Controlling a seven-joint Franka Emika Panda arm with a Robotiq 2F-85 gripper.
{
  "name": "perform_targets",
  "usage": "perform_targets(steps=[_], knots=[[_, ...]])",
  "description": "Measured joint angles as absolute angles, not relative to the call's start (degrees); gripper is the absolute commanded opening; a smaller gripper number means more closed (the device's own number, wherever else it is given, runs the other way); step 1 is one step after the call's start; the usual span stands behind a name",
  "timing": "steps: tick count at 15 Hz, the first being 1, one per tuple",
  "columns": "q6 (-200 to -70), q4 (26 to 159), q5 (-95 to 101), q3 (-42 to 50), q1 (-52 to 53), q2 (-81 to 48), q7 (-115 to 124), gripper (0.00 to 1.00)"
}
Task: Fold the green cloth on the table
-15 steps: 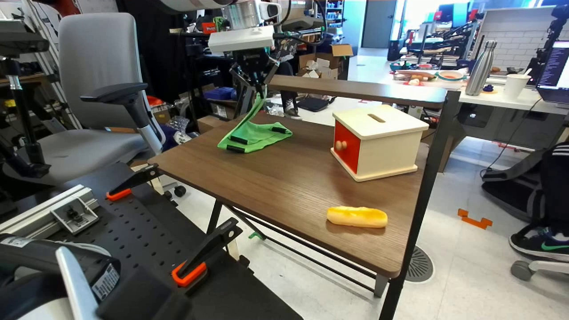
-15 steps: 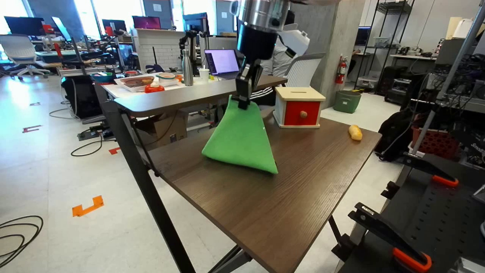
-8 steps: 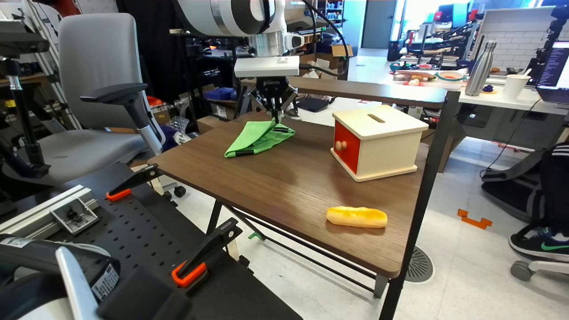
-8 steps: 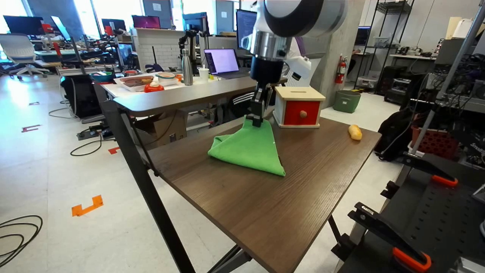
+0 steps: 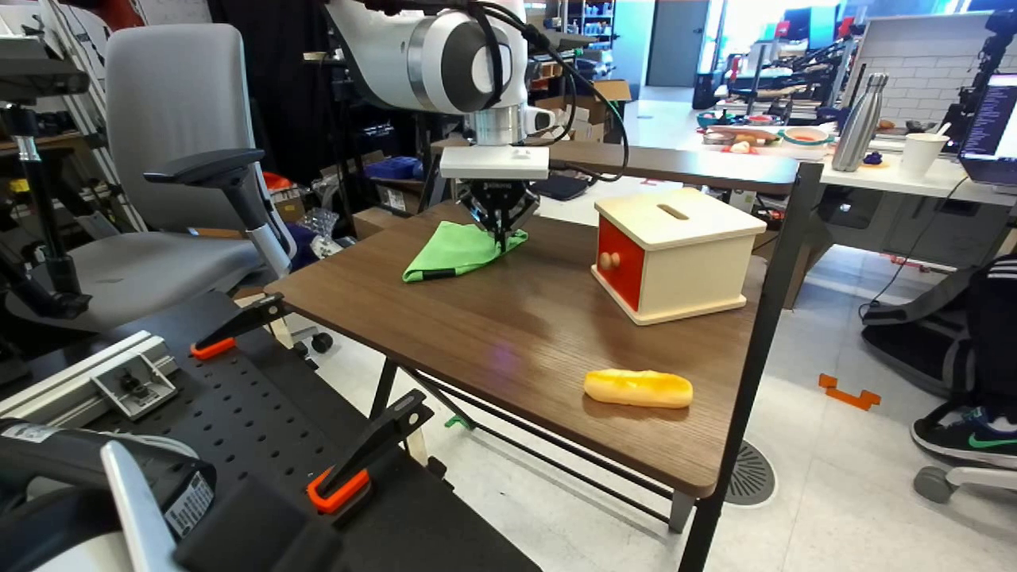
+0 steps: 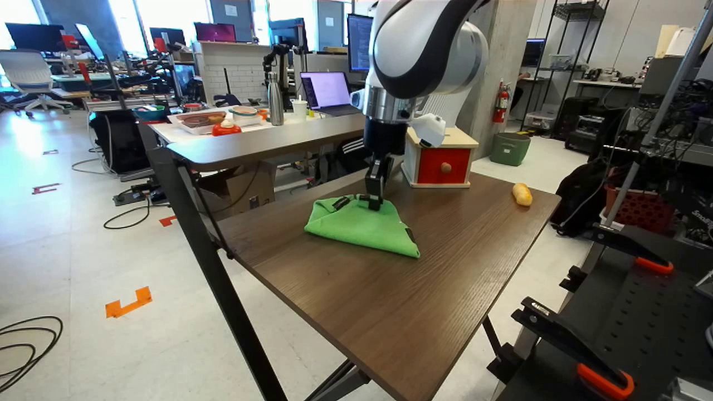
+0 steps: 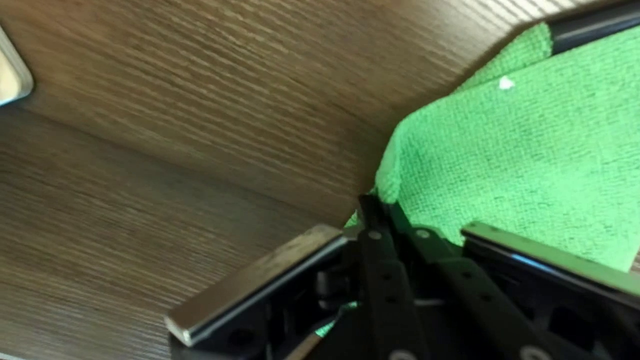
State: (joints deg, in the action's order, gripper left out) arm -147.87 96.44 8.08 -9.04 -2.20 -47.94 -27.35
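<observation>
The green cloth (image 5: 450, 253) lies folded over and fairly flat on the brown table (image 5: 493, 318), with black strips at its edges. It also shows in an exterior view (image 6: 362, 225) and fills the right of the wrist view (image 7: 530, 145). My gripper (image 7: 382, 201) is shut on a rolled edge of the cloth, pinched between its fingertips. In both exterior views the gripper (image 5: 501, 241) points straight down, its tips (image 6: 374, 204) at the cloth's edge close to the table top. The cloth's underside is hidden.
A wooden box (image 5: 683, 258) with a red door stands on the table near the gripper; its corner shows in the wrist view (image 7: 10, 72). A yellow bread-like piece (image 5: 638, 388) lies near a table end. A raised shelf (image 6: 267, 139) runs along one table side.
My gripper has moved down and across towards the wooden box, carrying the cloth's edge. The cloth hung raised a second ago; it now lies folded on the table.
</observation>
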Motion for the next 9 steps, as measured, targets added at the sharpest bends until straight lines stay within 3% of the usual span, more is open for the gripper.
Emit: perform_targets(steps=[2,9], knots=[[-147.46,94.87,8.08,-9.01,-2.60,-48.94,-27.35,0.36],[-147.80,94.13,8.12,-9.27,-2.87,-47.80,-27.35,0.87]])
